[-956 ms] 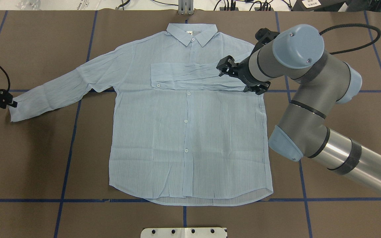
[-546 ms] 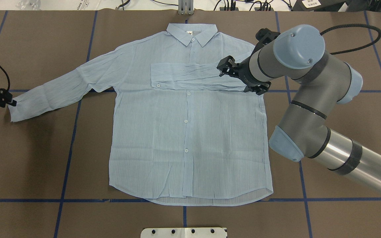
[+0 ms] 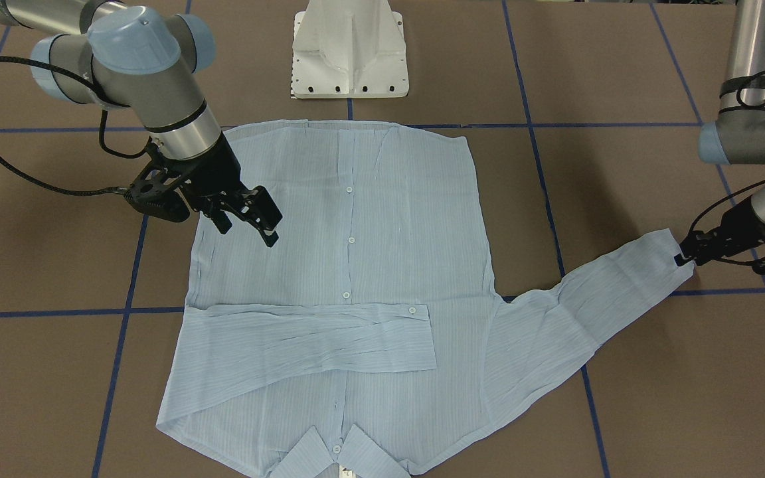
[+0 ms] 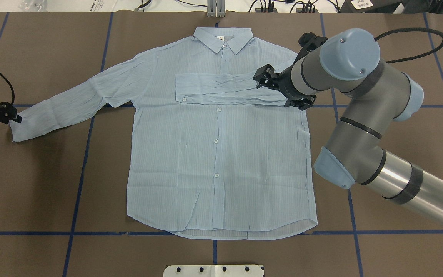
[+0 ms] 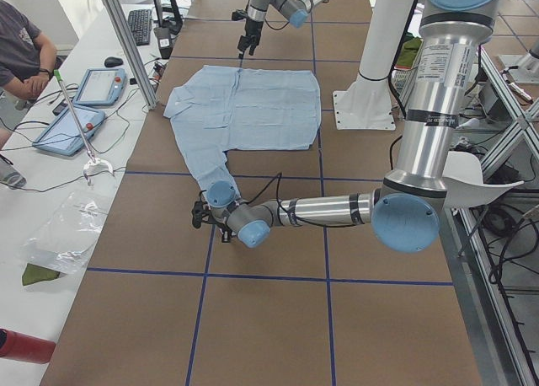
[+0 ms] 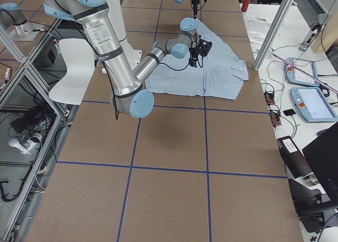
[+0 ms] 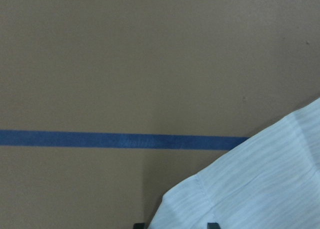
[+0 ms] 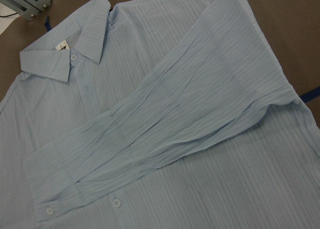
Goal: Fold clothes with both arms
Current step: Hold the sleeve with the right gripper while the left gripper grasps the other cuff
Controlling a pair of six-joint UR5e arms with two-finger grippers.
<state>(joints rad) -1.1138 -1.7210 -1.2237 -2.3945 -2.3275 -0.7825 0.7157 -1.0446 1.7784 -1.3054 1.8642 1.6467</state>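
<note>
The pale-blue striped shirt point(image 4: 214, 154) lies flat and buttoned, front up, with its collar point(image 4: 223, 38) at the far side. One sleeve point(image 4: 221, 90) is folded across the chest, and it also shows in the right wrist view point(image 8: 165, 129). The other sleeve point(image 4: 71, 104) stretches out to the left. My left gripper point(image 4: 14, 117) is part open at that sleeve's cuff point(image 7: 250, 189), low at the table. My right gripper point(image 3: 246, 229) hovers open and empty above the shirt's right shoulder edge.
The brown table cover point(image 4: 33, 184) carries blue tape lines point(image 4: 79, 184). The white pedestal base point(image 3: 349, 53) stands just beyond the shirt's hem. In the exterior left view a seated person point(image 5: 25, 57) and tablets point(image 5: 72, 129) are beside the table's far side.
My left gripper has stayed about where it was, at the cuff. My right arm has stayed in place, and its gripper stays open.
</note>
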